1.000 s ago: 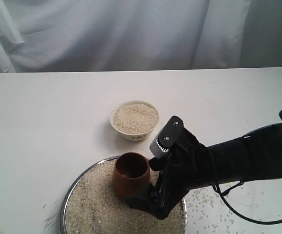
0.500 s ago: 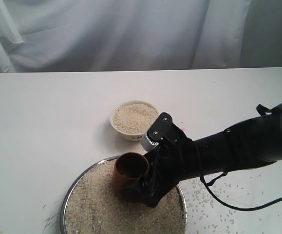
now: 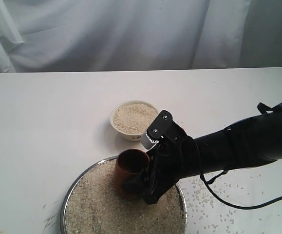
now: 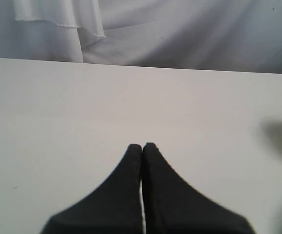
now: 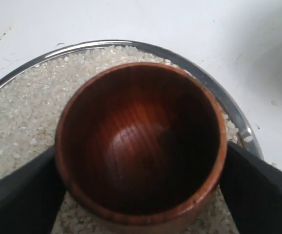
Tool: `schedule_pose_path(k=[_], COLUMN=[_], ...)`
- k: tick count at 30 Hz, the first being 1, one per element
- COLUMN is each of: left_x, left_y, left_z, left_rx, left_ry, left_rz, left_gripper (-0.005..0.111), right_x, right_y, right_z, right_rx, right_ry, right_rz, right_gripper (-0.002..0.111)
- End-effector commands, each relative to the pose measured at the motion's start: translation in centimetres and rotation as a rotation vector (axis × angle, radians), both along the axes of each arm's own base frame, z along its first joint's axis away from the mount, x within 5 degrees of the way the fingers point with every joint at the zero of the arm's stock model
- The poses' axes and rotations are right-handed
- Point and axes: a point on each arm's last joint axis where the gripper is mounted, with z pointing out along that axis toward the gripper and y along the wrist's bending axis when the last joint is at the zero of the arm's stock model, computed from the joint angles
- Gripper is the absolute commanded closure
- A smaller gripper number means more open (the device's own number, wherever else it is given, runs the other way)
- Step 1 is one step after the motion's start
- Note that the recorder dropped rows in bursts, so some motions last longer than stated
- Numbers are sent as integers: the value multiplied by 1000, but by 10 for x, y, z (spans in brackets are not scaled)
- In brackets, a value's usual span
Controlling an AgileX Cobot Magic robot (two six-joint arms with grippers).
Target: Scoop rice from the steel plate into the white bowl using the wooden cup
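right gripper [image 5: 141, 158]: the two black fingers [image 5: 19, 195] sit one on each side of the wooden cup [image 5: 141, 122], both flush against its wall with no gap showing in the right wrist view, so jaws fairly wide and clamped on the cup. cup is mouth up and roughly upright, inside shows bare dark wood. its base sits in the rice [image 3: 97, 204], at the far part of the steel plate [image 3: 65, 199], the part nearest the white bowl [image 3: 123, 134]. the plate's rim passes just behind the cup in the wrist view. rice covers the plate as one wide, shallow heap. exterior view: right arm [image 3: 238, 146] comes in low from the right edge and reaches across to the cup, hiding the right side of the plate, with a black cable [image 3: 238, 207] looping under it. the bowl stands on the table [image 3: 48, 122] just beyond the plate, apart from it and from the cup, filled with rice close to its rim. loose grains [image 3: 204, 200] lie scattered on the table to the right of the plate, under the arm. left gripper [image 4: 141, 145]: fingers pressed together tip to tip, nothing between them, over bare table. an edge of the bowl shows at the side of the left wrist view. white cloth backdrop [image 3: 106, 34] behind the table.
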Motion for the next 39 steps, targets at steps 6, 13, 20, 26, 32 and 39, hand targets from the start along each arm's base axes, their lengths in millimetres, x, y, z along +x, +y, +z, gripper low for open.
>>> schedule_pose_path(k=[6, 13, 20, 26, 32, 39], left_x=[0, 0, 0, 0, 0, 0], left_y=[0, 0, 0, 0, 0, 0], left_z=[0, 0, 0, 0, 0, 0], left_rx=[1, 1, 1, 1, 1, 1], left_ry=[-13, -13, -13, -13, -13, -13], left_rz=[2, 2, 2, 2, 2, 2], left_gripper=[107, 107, 107, 107, 107, 107], right_x=[5, -13, -8, -7, -1, 7], right_y=[-7, 4, 22, 56, 84, 112], right_z=[32, 62, 99, 92, 68, 50], right_rx=[-14, -205, -598, -841, -925, -921], right_ry=[-118, -251, -114, -108, -60, -75], right_rz=[-53, -11, 219, 369, 435, 453], right_gripper=[94, 108, 108, 108, 108, 108])
